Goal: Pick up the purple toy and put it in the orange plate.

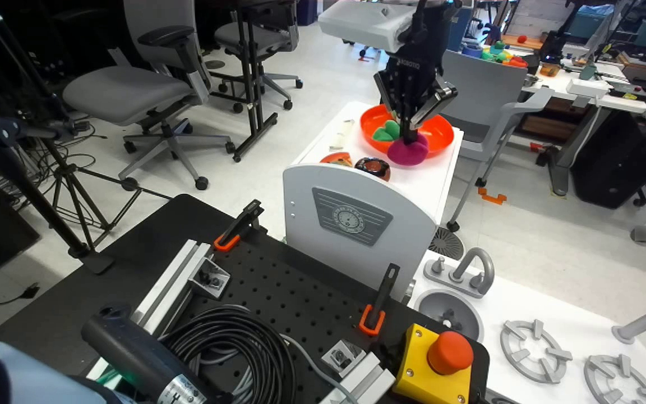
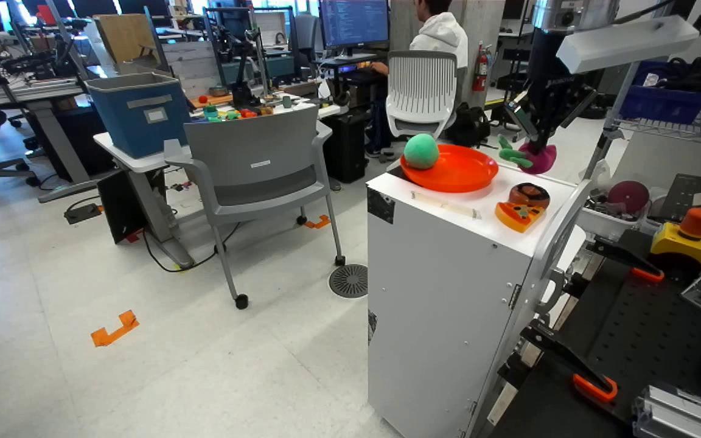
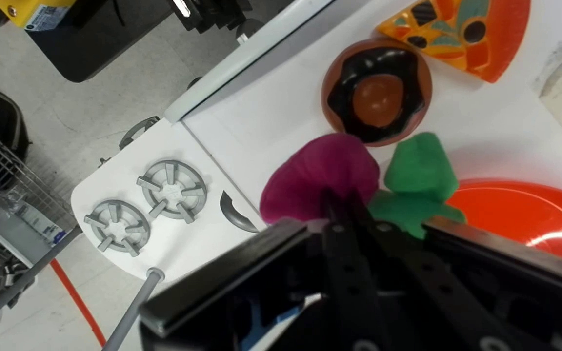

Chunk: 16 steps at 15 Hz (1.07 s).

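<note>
The purple toy (image 3: pixel 317 168), a rounded magenta piece with green leaves (image 3: pixel 417 170), is pinched at the tips of my gripper (image 3: pixel 339 192). In both exterior views my gripper (image 1: pixel 410 137) points down, shut on the toy (image 2: pixel 543 159), which appears raised above the white cabinet top. The round orange plate (image 2: pixel 460 176) rests on that top beside the toy; in the wrist view the plate (image 3: pixel 515 214) shows at the lower right, past the leaves. A green ball (image 2: pixel 421 151) sits on the plate's rim.
A toy donut (image 3: pixel 376 95) and a toy pizza slice (image 3: pixel 461 36) lie close by on the cabinet top, with a strip of tape (image 1: pixel 342 134). An upright grey panel (image 1: pixel 356 216) borders that surface. A grey chair (image 2: pixel 256 164) stands by the cabinet.
</note>
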Available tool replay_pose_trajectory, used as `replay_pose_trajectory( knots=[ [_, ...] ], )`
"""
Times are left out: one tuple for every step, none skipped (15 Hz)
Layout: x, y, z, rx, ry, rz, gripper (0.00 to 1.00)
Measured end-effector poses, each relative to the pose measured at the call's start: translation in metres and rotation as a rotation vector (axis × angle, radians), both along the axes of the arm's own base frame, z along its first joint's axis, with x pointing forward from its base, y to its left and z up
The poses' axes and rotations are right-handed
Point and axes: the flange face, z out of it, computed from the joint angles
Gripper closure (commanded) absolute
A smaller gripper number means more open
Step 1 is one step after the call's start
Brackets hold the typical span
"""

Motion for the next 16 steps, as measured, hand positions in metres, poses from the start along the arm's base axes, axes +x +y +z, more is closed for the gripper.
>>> replay_pose_trajectory(
  knots=[
    [0.000, 0.000, 0.000, 0.000, 0.000, 0.000, 0.99],
    [0.000, 0.000, 0.000, 0.000, 0.000, 0.000, 0.99],
    [0.000, 0.000, 0.000, 0.000, 0.000, 0.000, 0.99],
    [0.000, 0.000, 0.000, 0.000, 0.000, 0.001, 0.99],
    [0.000, -0.001, 0.000, 0.000, 0.000, 0.001, 0.99],
    [0.000, -0.002, 0.000, 0.000, 0.000, 0.002, 0.99],
    [0.000, -0.003, 0.000, 0.000, 0.001, 0.005, 0.99],
    [0.000, -0.004, 0.000, 0.000, 0.001, 0.009, 0.99],
    [0.000, -0.006, 0.001, 0.000, -0.001, 0.016, 0.99],
    [0.001, -0.007, 0.001, 0.001, -0.006, 0.023, 0.99],
    [0.001, -0.009, 0.002, 0.003, -0.010, 0.029, 0.99],
    [0.002, -0.012, 0.002, 0.005, -0.013, 0.034, 0.99],
    [0.002, -0.014, 0.003, 0.008, -0.017, 0.036, 0.99],
    [0.003, -0.017, 0.005, 0.017, -0.021, 0.031, 0.99],
    [0.005, -0.021, 0.007, 0.031, -0.025, 0.024, 0.99],
    [0.008, -0.025, 0.010, 0.050, -0.032, 0.012, 0.99]
  ],
)
